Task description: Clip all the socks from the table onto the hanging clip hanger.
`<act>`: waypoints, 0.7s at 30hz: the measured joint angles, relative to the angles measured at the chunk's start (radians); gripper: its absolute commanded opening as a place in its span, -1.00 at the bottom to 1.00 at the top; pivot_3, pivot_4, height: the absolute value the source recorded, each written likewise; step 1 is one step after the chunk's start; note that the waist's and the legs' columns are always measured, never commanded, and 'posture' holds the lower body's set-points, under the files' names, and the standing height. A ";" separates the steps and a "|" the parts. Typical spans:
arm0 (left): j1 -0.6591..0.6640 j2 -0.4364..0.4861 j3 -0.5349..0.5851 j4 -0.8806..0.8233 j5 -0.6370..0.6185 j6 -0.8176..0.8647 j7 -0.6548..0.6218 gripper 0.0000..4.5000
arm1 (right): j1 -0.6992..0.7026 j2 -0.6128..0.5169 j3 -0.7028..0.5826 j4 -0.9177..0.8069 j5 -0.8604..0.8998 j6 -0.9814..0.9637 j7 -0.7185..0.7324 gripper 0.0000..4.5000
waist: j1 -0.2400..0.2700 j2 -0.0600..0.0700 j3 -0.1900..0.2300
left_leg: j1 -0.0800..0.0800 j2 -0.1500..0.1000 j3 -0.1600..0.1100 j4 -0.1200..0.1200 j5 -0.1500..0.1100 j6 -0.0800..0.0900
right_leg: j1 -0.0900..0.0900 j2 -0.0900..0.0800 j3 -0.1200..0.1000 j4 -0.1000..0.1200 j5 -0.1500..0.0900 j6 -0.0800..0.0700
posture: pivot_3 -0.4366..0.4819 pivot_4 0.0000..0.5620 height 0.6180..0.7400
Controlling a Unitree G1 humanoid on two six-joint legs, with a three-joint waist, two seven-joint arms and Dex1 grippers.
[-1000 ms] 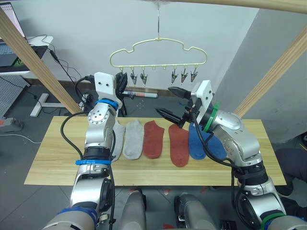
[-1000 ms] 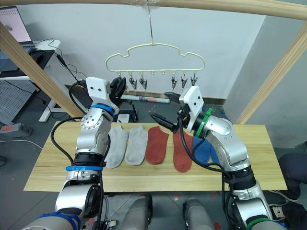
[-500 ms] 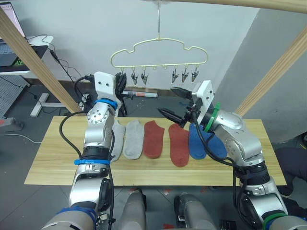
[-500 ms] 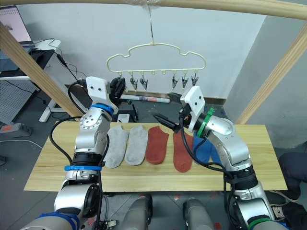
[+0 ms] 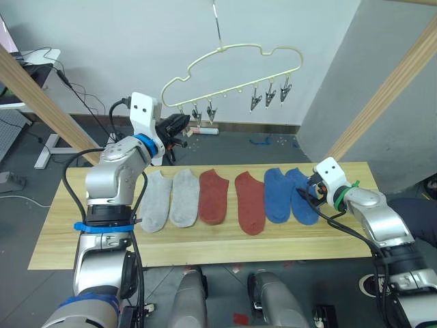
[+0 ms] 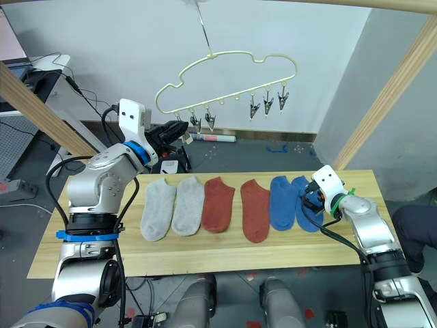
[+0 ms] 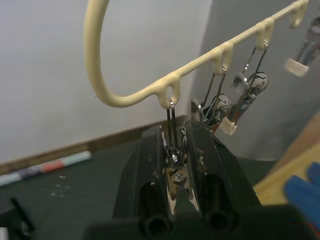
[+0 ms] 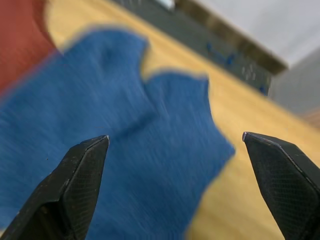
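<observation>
Left gripper (image 7: 176, 180) pinching end clip (image 7: 174, 165) on tilted clip hanger (image 5: 232, 65), upper centre.
Right gripper (image 8: 175, 150) fingers spread wide over blue socks (image 5: 290, 195), table (image 5: 205, 239) right.

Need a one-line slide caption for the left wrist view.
Left gripper shut on the end clip of the pale-yellow clip hanger.

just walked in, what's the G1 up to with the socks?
Hanging them, none up yet. All six socks lie in a row on the table. The left claw is shut on the end clip of the tilted hanger. The right claw is open just above the blue pair.
</observation>
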 measured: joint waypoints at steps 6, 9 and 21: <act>-0.011 0.028 0.047 -0.042 -0.095 0.167 0.002 -0.83 | -0.131 0.035 0.048 0.302 -0.074 -0.174 0.008 1.00 | 0.006 -0.001 0.004 | 0.000 0.000 0.002 0.000 0.001 -0.002 | 0.000 -0.001 0.000 -0.001 -0.001 0.001 | 0.02 0.11 1.00; 0.001 0.034 0.049 -0.074 -0.111 0.193 0.003 -0.83 | -0.187 0.044 0.048 0.416 -0.087 -0.239 0.010 1.00 | 0.008 -0.001 0.004 | 0.000 0.000 0.002 0.000 0.001 -0.003 | 0.000 -0.001 0.000 -0.001 0.000 0.001 | 0.02 0.11 1.00; 0.019 0.032 0.052 -0.114 -0.132 0.218 0.023 -0.83 | -0.170 0.066 -0.015 0.428 -0.061 -0.188 0.100 -0.20 | 0.012 -0.001 0.004 | 0.000 0.000 0.000 0.000 0.002 -0.004 | 0.002 -0.001 0.001 -0.001 0.000 0.002 | 0.06 0.10 1.00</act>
